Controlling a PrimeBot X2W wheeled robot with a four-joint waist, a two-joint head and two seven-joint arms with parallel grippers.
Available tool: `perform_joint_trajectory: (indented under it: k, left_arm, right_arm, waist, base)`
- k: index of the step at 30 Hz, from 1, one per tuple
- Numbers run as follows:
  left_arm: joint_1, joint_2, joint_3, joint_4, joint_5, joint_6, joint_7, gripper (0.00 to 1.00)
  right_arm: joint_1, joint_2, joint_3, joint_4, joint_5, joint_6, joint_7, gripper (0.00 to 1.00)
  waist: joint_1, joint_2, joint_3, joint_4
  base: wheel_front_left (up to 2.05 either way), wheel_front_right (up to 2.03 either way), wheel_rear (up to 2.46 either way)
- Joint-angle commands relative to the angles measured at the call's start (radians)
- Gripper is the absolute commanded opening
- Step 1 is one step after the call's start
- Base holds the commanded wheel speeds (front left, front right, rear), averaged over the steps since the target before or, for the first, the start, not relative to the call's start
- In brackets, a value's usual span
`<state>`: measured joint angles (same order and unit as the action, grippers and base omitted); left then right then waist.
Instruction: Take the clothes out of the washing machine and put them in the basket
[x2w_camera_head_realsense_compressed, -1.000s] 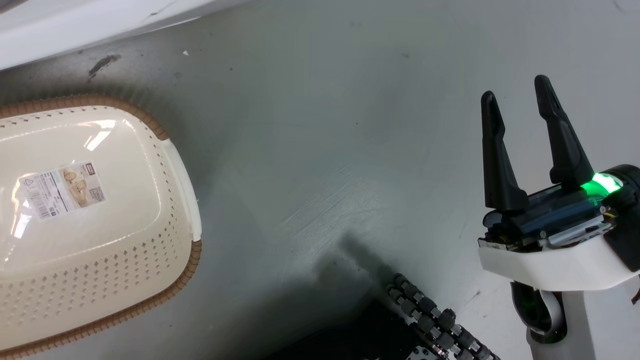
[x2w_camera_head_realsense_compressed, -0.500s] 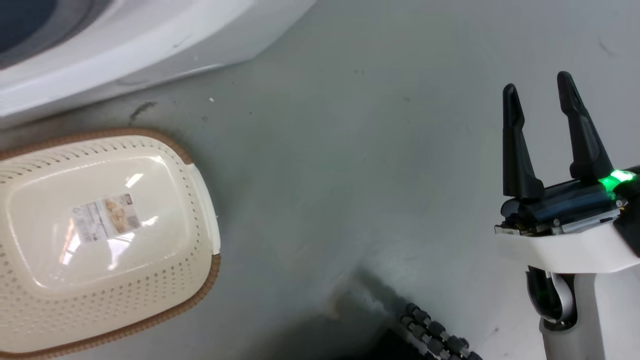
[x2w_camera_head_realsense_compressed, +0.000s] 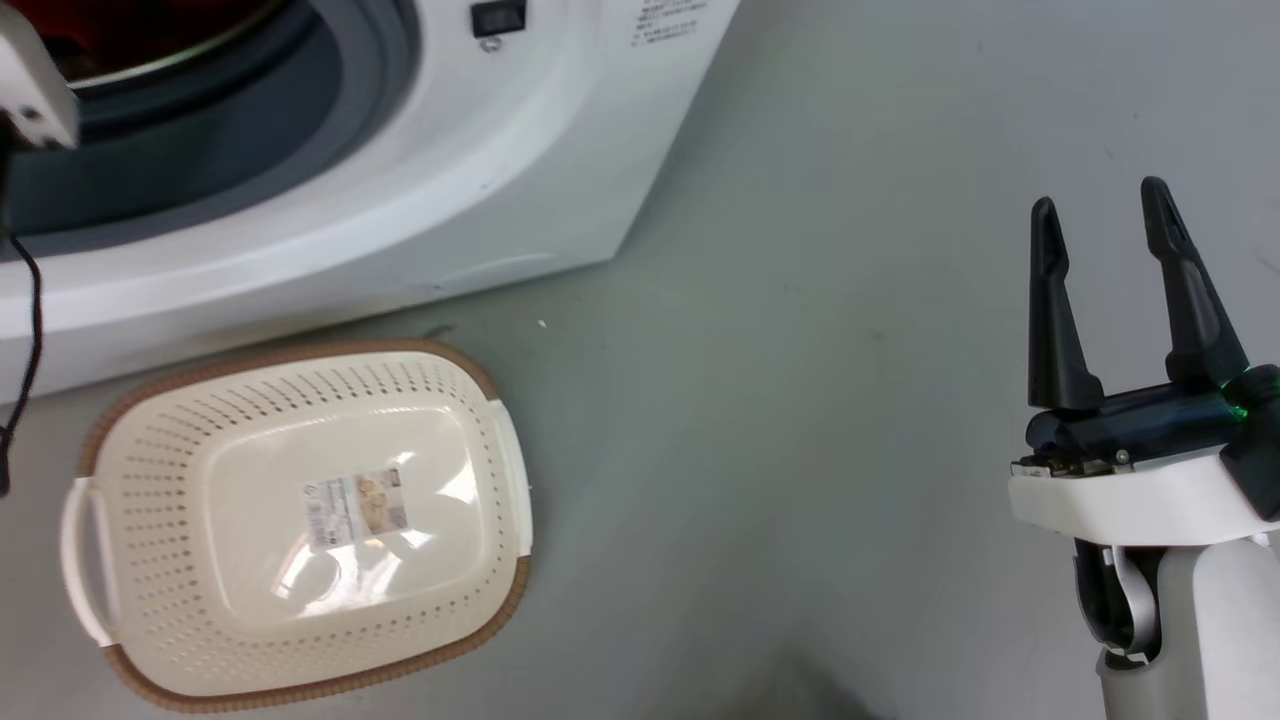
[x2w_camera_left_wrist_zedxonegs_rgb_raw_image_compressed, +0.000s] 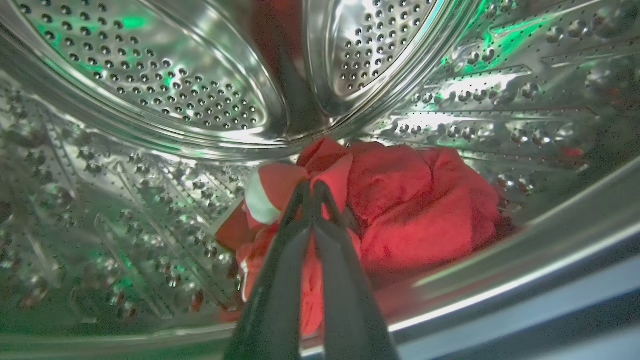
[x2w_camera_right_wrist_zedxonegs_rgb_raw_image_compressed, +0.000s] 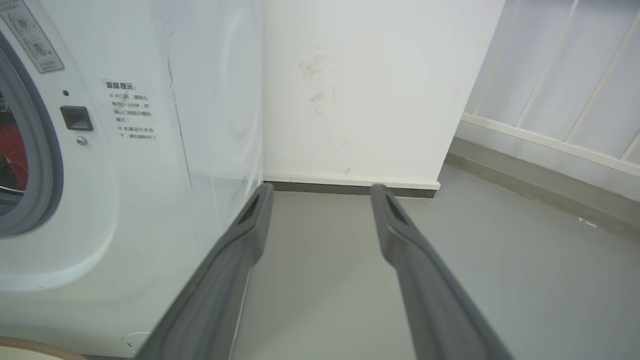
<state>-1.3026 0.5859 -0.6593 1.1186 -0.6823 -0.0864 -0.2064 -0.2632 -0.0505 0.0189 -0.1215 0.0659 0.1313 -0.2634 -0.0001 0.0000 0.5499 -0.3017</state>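
A: Looking along the left gripper into the shiny perforated steel drum of the large white front-loading washing machine. Found the bright red soft fabric clothes there, heaped low against the drum wall, with a small white patch at the heap's left.

B: And the long dark fingers?

A: Pressed together, tips pinched on a raised fold of the clothes.

B: Turning to the right gripper. Hangs over the smooth grey floor, off to the machine's right. Spread apart, with bare floor showing between.

A: Confirmed from the right wrist view: a wide gap, with grey floor and a plain white wall beyond.

B: Now the small cream-white perforated plastic basket with the brown rim.

A: Stands upright on the floor, just in front of the machine, below the round grey rubber-rimmed porthole. Shows a paper label stuck flat on its bottom.

B: Any red in the head view?

A: Yes, glimpsed a sliver through the porthole at the top left corner.
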Motion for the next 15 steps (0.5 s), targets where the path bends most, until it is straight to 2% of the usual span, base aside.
perform_joint_trajectory:
  k: [1,3,7,12,13,15]
  left_arm:
    - [0.039,-0.013,0.008,-0.003,-0.013,0.000,-0.016,0.00]
    - [0.091,-0.033,0.011,-0.017,-0.022,-0.003,-0.035,0.00]
    - [0.197,-0.059,0.027,-0.087,-0.020,0.027,-0.058,0.00]
    - [0.357,-0.059,0.110,-0.324,0.022,0.101,-0.060,0.00]
    - [0.357,-0.059,0.110,-0.324,0.022,0.101,-0.060,0.00]
    - [0.431,-0.058,0.155,-0.434,0.045,0.131,-0.060,0.00]
  right_arm:
    - [0.013,0.001,-0.003,0.007,-0.010,-0.001,-0.002,1.00]
    - [0.027,0.001,-0.004,0.014,-0.018,-0.001,-0.002,1.00]
    - [0.045,0.001,-0.009,0.024,-0.032,-0.001,-0.002,1.00]
    - [0.067,0.001,-0.022,0.034,-0.051,-0.001,-0.002,1.00]
    - [0.067,0.001,-0.022,0.034,-0.051,-0.001,-0.002,1.00]
    - [0.077,0.001,-0.026,0.037,-0.058,-0.001,-0.002,1.00]
  waist:
    - [0.0001,0.0000,-0.076,0.053]
    - [0.0001,0.0000,-0.113,0.068]
    - [0.0001,0.0000,-0.181,0.096]
    - [0.0001,0.0000,-0.241,0.127]
    - [0.0001,0.0000,-0.241,0.127]
    - [0.0001,0.0000,-0.265,0.138]
  base:
    - [0.00,0.00,0.00]
    - [0.00,0.00,0.00]
    - [0.00,0.00,0.00]
    - [0.00,0.00,0.00]
    - [0.00,0.00,0.00]
    - [0.00,0.00,0.00]
